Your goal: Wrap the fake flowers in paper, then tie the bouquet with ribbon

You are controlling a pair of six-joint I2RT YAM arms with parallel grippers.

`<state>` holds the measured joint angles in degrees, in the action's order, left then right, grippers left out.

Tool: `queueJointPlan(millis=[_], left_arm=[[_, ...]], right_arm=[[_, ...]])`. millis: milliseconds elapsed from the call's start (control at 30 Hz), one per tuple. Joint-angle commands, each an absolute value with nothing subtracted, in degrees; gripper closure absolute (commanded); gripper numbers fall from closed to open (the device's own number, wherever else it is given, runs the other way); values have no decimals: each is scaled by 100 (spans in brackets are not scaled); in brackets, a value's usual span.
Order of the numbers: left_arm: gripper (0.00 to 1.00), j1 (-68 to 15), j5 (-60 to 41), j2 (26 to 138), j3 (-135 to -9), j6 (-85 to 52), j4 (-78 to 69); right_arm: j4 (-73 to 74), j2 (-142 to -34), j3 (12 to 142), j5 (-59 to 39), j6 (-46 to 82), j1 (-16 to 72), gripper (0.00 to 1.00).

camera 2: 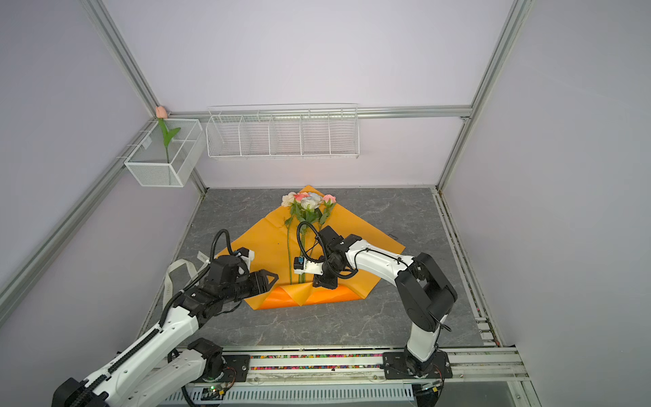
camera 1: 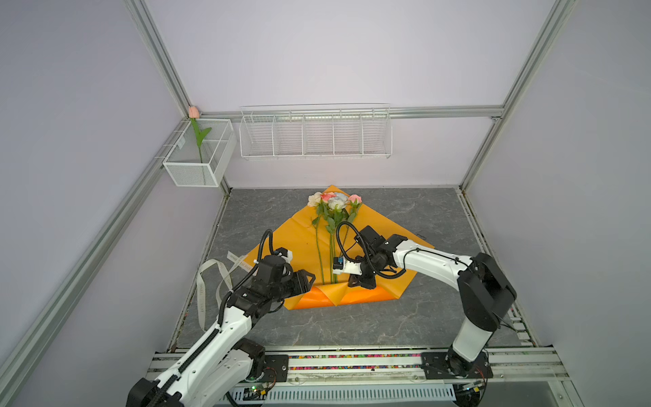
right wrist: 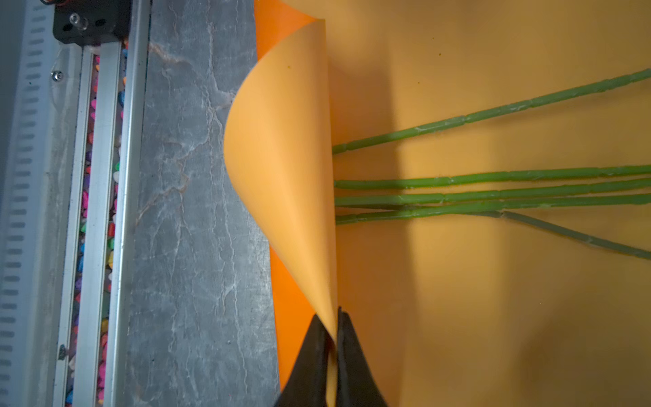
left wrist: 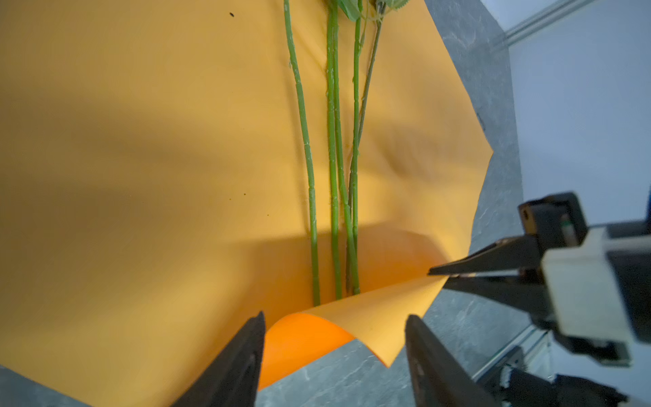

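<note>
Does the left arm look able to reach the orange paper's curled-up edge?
Likely yes: the left claw is open right at that edge of the orange paper, nothing between; the right claw pinches its other end.

White links [camera 1: 429, 262], black joints [camera 1: 486, 292], black cables [camera 1: 262, 244]

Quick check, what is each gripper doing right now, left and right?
Left gripper: open, holding nothing.
Right gripper: shut, pinching the orange wrapping paper by its folded-up edge.

A pink tulip [camera 1: 193, 112] stands in a white mesh basket [camera 1: 192, 174] beside a wire rack [camera 1: 315, 135].
</note>
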<state>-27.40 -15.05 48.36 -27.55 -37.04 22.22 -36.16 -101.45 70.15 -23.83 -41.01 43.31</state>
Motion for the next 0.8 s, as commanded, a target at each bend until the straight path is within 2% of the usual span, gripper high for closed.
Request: queueJointPlan(millis=[0, 167, 233, 333, 467, 667, 767], left_arm=[[39, -2775, -1500, 4701, -2504, -3741, 2066], [41, -2770, -1590, 5046, -2672, -3362, 2193], [36, -2778, -1819, 5262, -2769, -3124, 2084], [35, -2783, -1951, 5440, -2928, -2753, 1969], [35, -2787, -1488, 5377, -3155, -2211, 2421], [42, -2889, -1506, 5051, -2822, -1772, 2224], [43, -2999, -1495, 5165, -2759, -1680, 1997]], right_arm=[[-3747, -10252, 7135, -2646, -4341, 4297, 88], [-3858, -10396, 7292, -2645, -4409, 4240, 88], [-3868, -10431, 7323, -2663, -4421, 4236, 88], [-3929, -10516, 7416, -2716, -4439, 4220, 88], [-3946, -10573, 7463, -2698, -4456, 4213, 88], [-3956, -10595, 7497, -2682, -4459, 4204, 88], [-3989, -10585, 7519, -2664, -4474, 4197, 88]])
